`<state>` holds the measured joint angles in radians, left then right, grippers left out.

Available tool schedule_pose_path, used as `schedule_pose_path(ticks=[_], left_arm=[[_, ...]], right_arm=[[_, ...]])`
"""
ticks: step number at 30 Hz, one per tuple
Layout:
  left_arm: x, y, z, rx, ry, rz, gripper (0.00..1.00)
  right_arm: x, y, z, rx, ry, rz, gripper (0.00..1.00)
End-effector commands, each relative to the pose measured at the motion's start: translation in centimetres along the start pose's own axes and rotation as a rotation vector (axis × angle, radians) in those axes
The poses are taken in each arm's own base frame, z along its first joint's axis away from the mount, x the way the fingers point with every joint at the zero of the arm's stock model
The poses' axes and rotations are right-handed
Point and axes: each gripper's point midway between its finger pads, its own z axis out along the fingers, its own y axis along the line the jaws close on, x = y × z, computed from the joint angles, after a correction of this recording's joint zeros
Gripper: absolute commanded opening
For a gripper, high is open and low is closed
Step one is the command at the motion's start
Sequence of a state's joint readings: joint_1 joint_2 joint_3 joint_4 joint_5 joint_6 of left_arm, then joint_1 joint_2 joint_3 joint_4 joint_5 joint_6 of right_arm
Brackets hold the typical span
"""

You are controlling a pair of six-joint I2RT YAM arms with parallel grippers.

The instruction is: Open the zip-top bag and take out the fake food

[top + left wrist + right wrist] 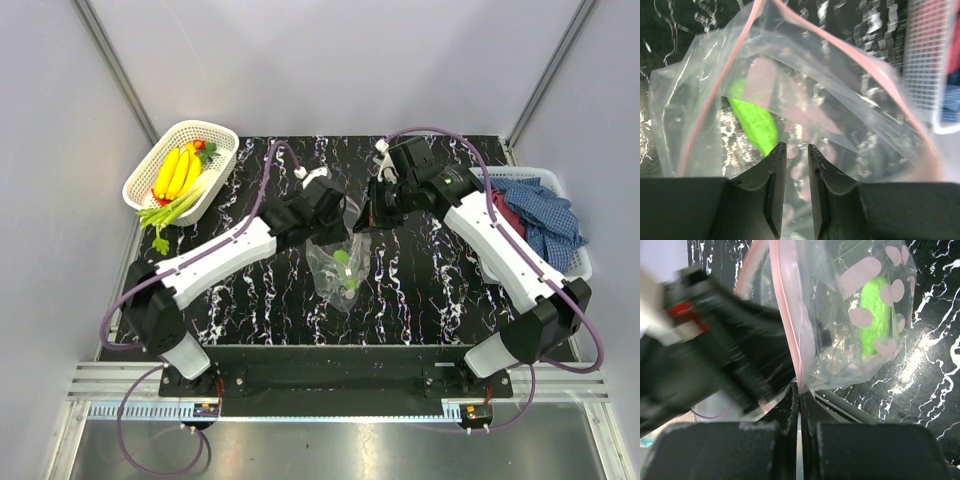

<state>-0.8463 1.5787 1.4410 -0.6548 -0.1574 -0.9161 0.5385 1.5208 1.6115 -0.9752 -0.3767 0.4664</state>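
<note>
Crinkly clear zip-top bag [338,272]; left gripper [796,152] pinches its film, right gripper [800,396] clamps its pink zip strip; lumpy lime fake food [874,315] inside; top view alone shows a mesh basket [229,141] left of it.

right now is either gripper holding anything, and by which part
Right gripper pinches the zip-top bag at its pink zip strip. Left gripper has bag film between its jaws; grip unclear.
</note>
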Motion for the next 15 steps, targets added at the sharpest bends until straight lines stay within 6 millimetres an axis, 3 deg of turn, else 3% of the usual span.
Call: schedule_pose_path(ticks=[1,9,15], left_arm=[[2.1,0.8,2.9,-0.038,0.079,0.03,0.27],[3.4,0.9,6.4,-0.049,0.128,0.075,0.29],[4.7,1.2,8.3,-0.059,0.175,0.095,0.34]], right_arm=[[0.0,-0.1,-1.1,0.004,-0.058,0.018,0.0],[2.2,-2.1,-0.5,0.046,-0.021,0.038,0.0],[2.3,-2.5,-1.0,0.05,-0.03,0.043,0.0]])
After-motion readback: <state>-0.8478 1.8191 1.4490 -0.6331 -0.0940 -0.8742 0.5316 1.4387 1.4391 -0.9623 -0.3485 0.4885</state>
